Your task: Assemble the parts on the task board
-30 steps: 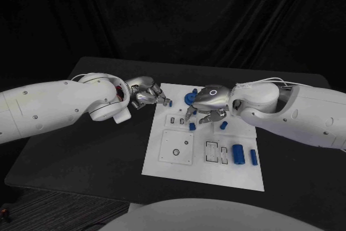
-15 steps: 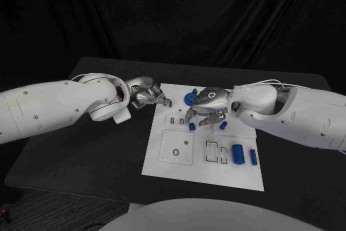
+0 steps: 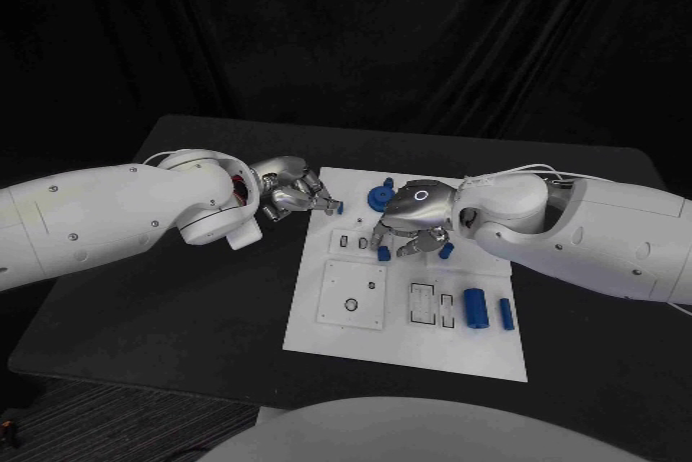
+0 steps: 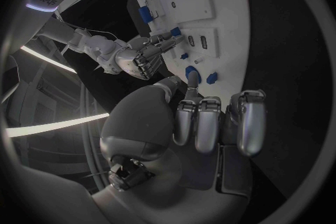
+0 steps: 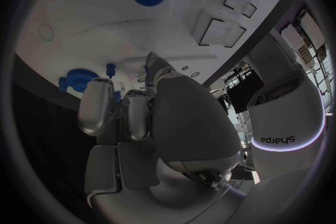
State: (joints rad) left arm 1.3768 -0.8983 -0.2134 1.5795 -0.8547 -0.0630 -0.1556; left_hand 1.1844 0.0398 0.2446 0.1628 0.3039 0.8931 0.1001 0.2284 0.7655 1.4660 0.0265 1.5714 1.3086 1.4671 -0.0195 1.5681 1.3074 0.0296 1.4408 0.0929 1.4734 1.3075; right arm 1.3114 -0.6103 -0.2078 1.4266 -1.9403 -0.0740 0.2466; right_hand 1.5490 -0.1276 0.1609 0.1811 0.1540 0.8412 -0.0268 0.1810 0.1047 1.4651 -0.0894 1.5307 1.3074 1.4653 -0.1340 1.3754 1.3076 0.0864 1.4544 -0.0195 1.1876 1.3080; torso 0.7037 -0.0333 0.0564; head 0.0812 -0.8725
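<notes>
The white task board (image 3: 418, 344) lies in the middle of the table. My right hand (image 3: 411, 217) hovers over its far half, and its fingertips hang just above a small blue peg (image 3: 384, 252), also seen as the peg (image 4: 175, 32) in the left wrist view. Another small blue piece (image 3: 447, 249) lies just right of the hand. A blue gear (image 3: 379, 195) sits at the far edge, seen as the gear (image 5: 77, 79) in the right wrist view. My left hand (image 3: 296, 194) stays at the board's far left corner with its fingers (image 4: 210, 123) curled in on nothing, next to a small blue peg (image 3: 340, 207).
Two blue cylinders (image 3: 475, 308) (image 3: 508, 314) lie side by side on the board's right near part. Rectangular slots (image 3: 424, 304) and a square plate with a round hole (image 3: 352, 304) sit on the near half. Black table (image 3: 173, 312) surrounds the board.
My right hand has shifted a little to the left over the board, with its fingers still at the small blue peg. The left hand has stayed in place.
</notes>
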